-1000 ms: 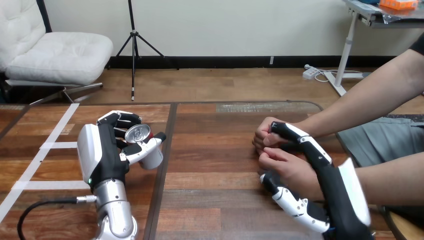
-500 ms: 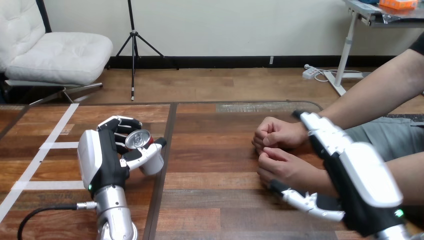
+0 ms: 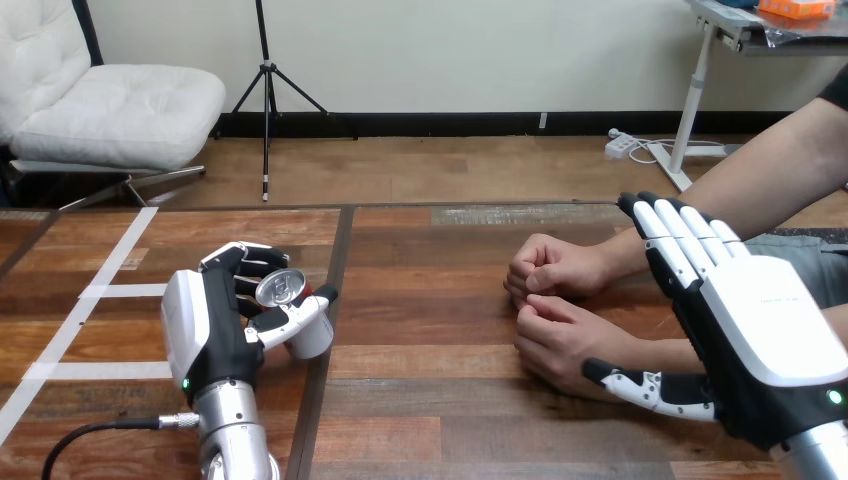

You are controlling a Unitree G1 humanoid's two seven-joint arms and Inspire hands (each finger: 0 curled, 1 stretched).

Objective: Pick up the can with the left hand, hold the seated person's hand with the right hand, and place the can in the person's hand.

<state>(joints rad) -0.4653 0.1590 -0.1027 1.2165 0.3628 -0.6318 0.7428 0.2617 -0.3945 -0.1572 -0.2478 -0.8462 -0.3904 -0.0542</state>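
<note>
Here, a dark seam [image 3: 343, 240] running from the front to the back of the wooden desk [image 3: 430, 300] serves as the reference line. Just left of the seam, the left robot hand [image 3: 215, 325] stands with its white-shelled back turned leftward and its silver forearm rising from the bottom edge. Its fingers [image 3: 240, 262] curl round the far side of the can [image 3: 290, 310] and its thumb [image 3: 295, 312] crosses the near side, so the can is clamped between them. The can is tilted, with its silver top facing up and toward the camera, and its lower end almost reaches the seam. Whether that end rests on the desk or hangs just above it cannot be told. Farther left of the seam, white tape strips [image 3: 110, 290] lie flat on the wood.

Well to the right of the seam, the person's farther hand [image 3: 550, 268] and the person's nearer hand [image 3: 555, 335] sit close together on the desk, both loosely closed and holding nothing. Beyond them, farthest from the seam, the right robot hand [image 3: 745, 325] hovers over the person's forearms with its white back up. Its fingers [image 3: 680, 235] are straight and laid side by side, pointing away across the farther forearm. Its thumb [image 3: 645, 388] stretches out toward the seam, close by the nearer wrist. No part of it is wrapped round the person's hand or wrist, and whether the thumb touches the wrist cannot be told.
</note>
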